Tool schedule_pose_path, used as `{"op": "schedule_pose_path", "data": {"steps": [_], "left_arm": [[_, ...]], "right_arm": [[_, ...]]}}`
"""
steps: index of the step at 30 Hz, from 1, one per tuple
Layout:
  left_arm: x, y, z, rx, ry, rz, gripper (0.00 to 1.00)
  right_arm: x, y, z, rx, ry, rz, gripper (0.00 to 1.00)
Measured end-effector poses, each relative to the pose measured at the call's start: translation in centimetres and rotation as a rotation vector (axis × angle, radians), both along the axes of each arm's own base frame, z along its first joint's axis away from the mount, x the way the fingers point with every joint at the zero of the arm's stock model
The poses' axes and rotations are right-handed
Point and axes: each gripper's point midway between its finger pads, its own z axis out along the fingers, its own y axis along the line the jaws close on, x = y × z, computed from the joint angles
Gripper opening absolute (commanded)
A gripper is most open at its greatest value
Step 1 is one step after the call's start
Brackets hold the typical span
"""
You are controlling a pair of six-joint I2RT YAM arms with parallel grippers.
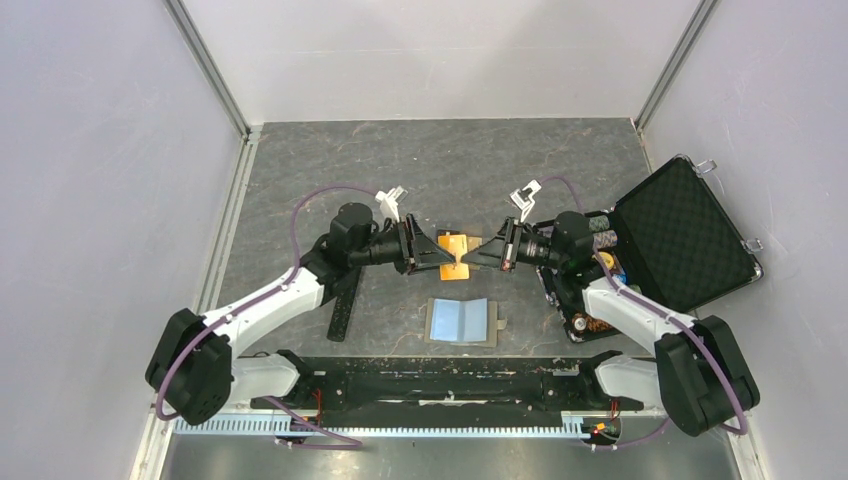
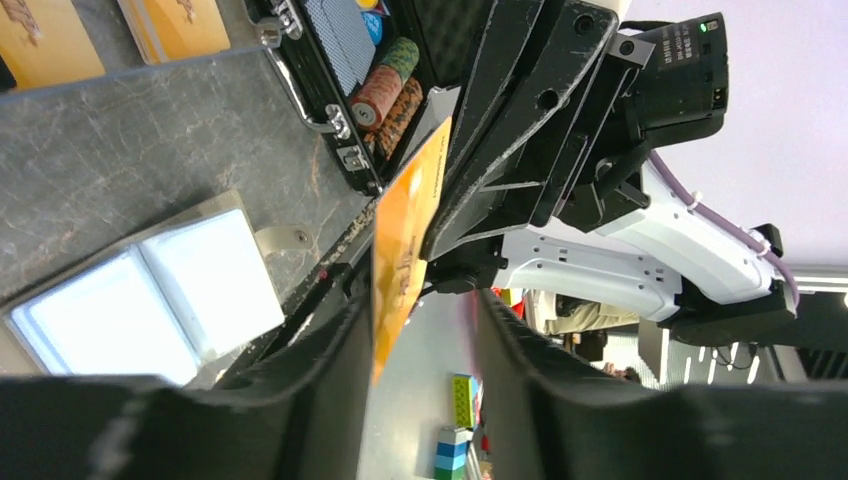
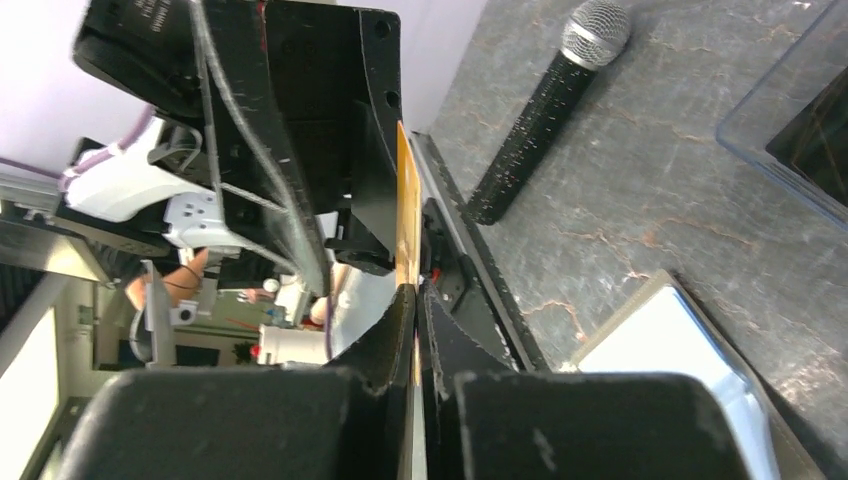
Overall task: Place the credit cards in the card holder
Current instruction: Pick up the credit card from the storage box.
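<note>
My right gripper (image 1: 478, 258) is shut on the edge of an orange-gold credit card (image 1: 458, 264) and holds it flat above the table. In the right wrist view the card (image 3: 405, 210) stands edge-on out of the shut gripper (image 3: 412, 300). My left gripper (image 1: 432, 255) is open, and the card's other end (image 2: 405, 240) sits between its jaws (image 2: 420, 330), against one finger. Two more orange cards (image 2: 185, 25) lie flat on the table just behind. The black card lies beside them. The card holder (image 1: 465, 322) lies open, pale blue side up, in front of both grippers.
The open black chip case (image 1: 680, 235) with striped poker chips (image 2: 385, 85) stands at the right, close to my right arm. A long black microphone (image 3: 545, 110) lies on the table left of the card holder, beside my left arm.
</note>
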Motion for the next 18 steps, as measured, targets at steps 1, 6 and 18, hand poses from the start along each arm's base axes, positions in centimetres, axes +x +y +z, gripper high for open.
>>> {"op": "schedule_pose_path", "data": {"steps": [1,6,18], "left_arm": [[-0.1,0.0,-0.1,0.003,0.002,0.0,0.61],[-0.9,1.1,-1.4,0.072,0.03,0.024,0.67],[-3.8,5.2,-11.4,0.525,0.166,0.074,0.42]], "right_arm": [[0.0,0.0,-0.2,-0.015,0.002,-0.002,0.0],[0.4,-0.5,-1.5,-0.114,-0.004,-0.043,0.0],[-4.2,-3.6,-9.9,-0.298,0.114,-0.186,0.0]]}}
